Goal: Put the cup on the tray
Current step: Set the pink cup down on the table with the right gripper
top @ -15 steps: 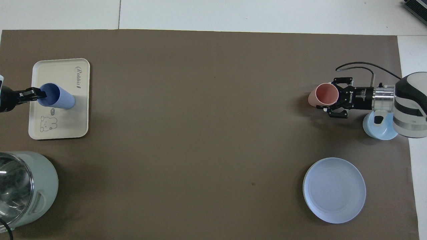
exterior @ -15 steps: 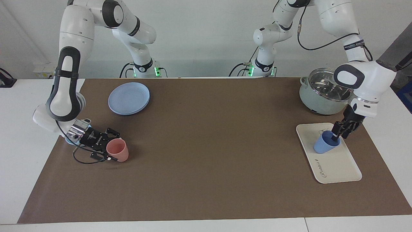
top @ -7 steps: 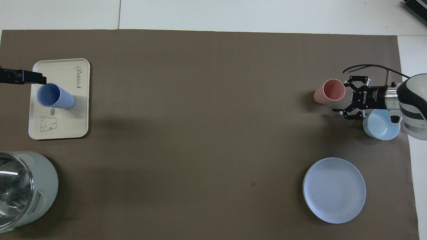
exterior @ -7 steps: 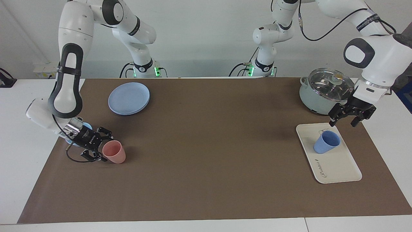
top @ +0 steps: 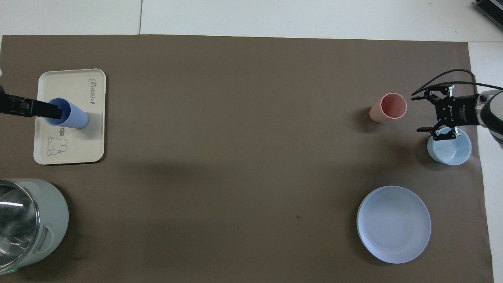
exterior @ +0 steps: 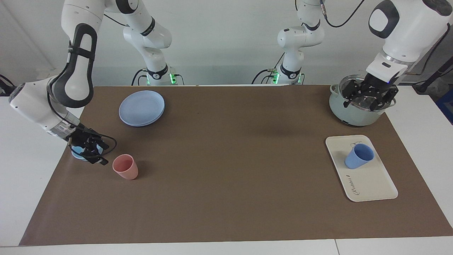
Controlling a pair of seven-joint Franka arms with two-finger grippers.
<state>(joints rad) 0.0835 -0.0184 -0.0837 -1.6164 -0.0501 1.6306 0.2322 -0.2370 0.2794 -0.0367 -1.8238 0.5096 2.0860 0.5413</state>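
The periwinkle-blue cup (exterior: 359, 156) stands upright on the cream-white tray (exterior: 371, 180), on the part of the tray nearer to the robots, beside the bear drawing; nothing grips it. The tray lies on the brown mat at the left arm's end of the tabletop (exterior: 226, 177), just farther from the robots than the lidded pot (exterior: 348, 108). The left gripper (exterior: 368, 96) is raised over the tray, wrist angled downward, jaws released and empty. The right gripper (exterior: 92, 150) is held low over the light-blue bowl (top: 452, 149), forearm sloping down, jaws spread and holding nothing. The pink cup (exterior: 125, 166) stands free just beside that gripper. The round blue plate (exterior: 141, 107) lies nearer to the robots.
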